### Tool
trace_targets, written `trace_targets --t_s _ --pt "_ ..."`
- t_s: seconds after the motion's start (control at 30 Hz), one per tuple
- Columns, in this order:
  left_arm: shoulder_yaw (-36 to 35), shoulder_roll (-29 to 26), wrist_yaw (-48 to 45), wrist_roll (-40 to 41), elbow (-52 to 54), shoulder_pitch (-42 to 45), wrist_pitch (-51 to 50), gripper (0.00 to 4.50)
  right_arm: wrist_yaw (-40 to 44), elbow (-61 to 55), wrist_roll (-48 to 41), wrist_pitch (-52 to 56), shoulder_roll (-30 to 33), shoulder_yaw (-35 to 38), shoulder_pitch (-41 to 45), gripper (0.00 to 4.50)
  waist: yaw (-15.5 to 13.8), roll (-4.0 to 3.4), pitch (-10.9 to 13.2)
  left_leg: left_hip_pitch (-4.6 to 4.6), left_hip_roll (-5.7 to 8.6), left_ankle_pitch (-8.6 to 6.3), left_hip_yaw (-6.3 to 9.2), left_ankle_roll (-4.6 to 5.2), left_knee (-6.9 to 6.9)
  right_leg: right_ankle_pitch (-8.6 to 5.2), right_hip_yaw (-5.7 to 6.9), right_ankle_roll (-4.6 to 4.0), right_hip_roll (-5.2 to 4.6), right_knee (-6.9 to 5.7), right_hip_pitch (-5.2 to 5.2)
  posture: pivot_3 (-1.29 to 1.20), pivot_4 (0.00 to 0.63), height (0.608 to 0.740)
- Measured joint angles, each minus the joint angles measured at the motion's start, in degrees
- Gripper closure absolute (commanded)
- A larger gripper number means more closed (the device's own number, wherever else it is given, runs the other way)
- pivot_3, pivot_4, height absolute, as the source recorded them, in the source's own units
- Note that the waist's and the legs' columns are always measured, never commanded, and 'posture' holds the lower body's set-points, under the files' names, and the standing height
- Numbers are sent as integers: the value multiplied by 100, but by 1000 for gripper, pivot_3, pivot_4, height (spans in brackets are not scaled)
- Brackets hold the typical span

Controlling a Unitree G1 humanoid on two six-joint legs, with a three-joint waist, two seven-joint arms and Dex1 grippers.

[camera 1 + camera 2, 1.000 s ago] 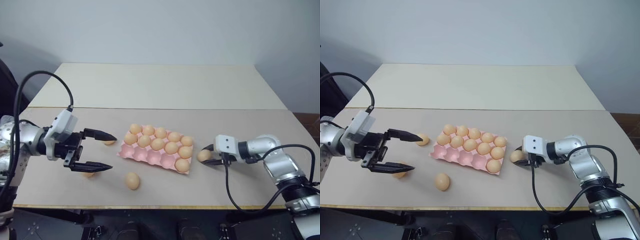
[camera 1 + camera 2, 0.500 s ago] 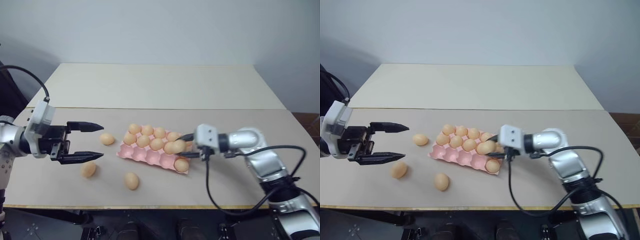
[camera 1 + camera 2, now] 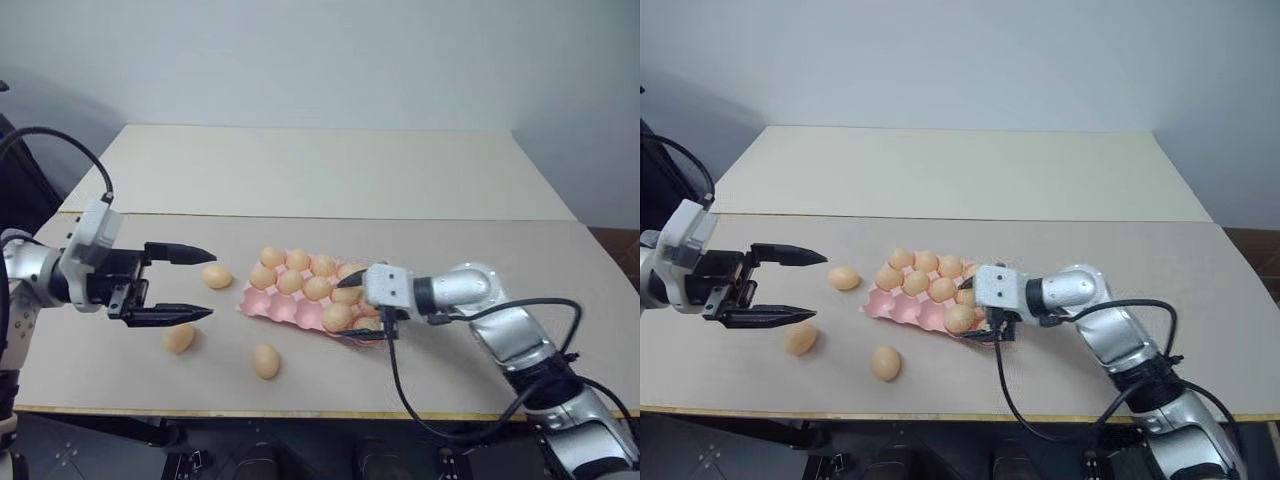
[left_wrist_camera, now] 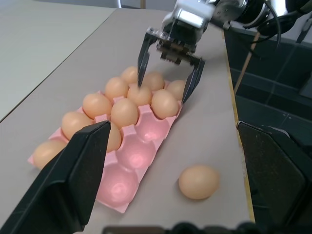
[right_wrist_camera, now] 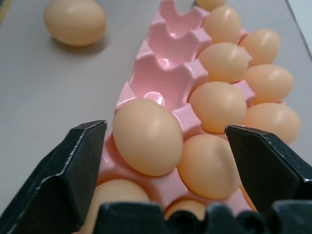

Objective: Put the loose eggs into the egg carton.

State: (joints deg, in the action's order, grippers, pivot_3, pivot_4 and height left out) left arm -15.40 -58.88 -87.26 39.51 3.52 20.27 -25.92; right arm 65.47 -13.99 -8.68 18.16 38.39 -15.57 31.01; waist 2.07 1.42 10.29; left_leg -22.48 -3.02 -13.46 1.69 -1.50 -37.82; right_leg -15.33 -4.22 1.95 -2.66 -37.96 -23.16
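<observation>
1. Pink egg carton [image 3: 300, 312] sits mid-desk [image 3: 500, 260], back rows filled.
2. My right claw [image 5: 161, 161] gapes wide around an egg [image 5: 147, 136] in a front cup.
3. My left claw [image 3: 185, 285] hangs wide open above three loose eggs [image 3: 265, 361].

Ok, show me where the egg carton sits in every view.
Left eye view: egg carton at the centre, on the near table.
Right eye view: carton just left of centre.
Left wrist view: carton ahead, framed by the left gripper.
Right wrist view: carton directly ahead.
Shared landmark: the open right gripper over the carton's end.
</observation>
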Motion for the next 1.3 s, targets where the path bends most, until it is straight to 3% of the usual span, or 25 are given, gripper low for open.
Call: trace_targets --t_s 0.2,0.47,0.7,0.97,1.3 --pt "-166 -214 -204 -113 -249 -327 197 0 708 -662 -1448 410 1015 1437 -827 44 10 0 0 2 0 0 -2 0 1 0 -1 0 0 0 1 0 150 740" --pt "-630 -635 -438 -301 -683 -760 406 0 1632 -358 -2428 565 2158 3088 -1599 44 40 0 0 13 -4 -1 -6 1 5 -4 -2 -5 1 0 6 0 150 740" --pt "-636 -677 -470 -432 -713 -1008 472 0 1595 -366 -2444 496 2132 3146 -1712 44 51 0 1 13 -6 -1 -8 1 5 -5 -4 -3 2 -1 3 0 150 740" --pt "-612 -708 -80 -1311 -1145 -1563 1118 0 1345 -529 -2476 496 2000 2938 -1665 44 40 -1 1 12 -5 -1 -10 1 5 -5 -5 -4 1 -1 3 0 150 740" --pt "135 52 919 -2047 -1299 -1560 1458 0 1117 -811 -2550 496 1897 2788 -1677 44 6 -1 1 7 -5 -1 -9 0 5 -4 -5 -5 1 0 2 0 150 740"
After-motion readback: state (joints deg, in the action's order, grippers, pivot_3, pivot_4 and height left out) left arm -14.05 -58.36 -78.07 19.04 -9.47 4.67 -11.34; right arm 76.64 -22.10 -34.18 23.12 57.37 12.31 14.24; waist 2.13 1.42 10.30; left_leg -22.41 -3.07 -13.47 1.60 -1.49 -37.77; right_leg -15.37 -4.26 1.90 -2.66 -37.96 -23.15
